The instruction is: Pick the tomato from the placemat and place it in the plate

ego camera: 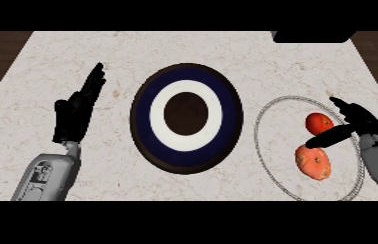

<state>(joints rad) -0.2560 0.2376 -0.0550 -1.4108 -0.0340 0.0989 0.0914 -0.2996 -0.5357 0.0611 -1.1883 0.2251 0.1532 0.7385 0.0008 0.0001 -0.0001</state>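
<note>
Cut off by the right edge just behind the right hand [355,116]. Hides part of the placemat [258,133] rim; unclear whether touching the tomato [318,121].

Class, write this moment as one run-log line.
phase: pre-grasp | right hand: open, fingers flanking tomato on placemat | left hand: open, resting | plate: tomato not yet in

On the pale desk [295,58] a blue-and-white plate [187,71] sits mid-frame, the left hand [72,118] rests open at left, and the right hand [354,119] brackets a tomato [318,122] on the round placemat [284,115], beside another reddish fruit [314,161].
</note>
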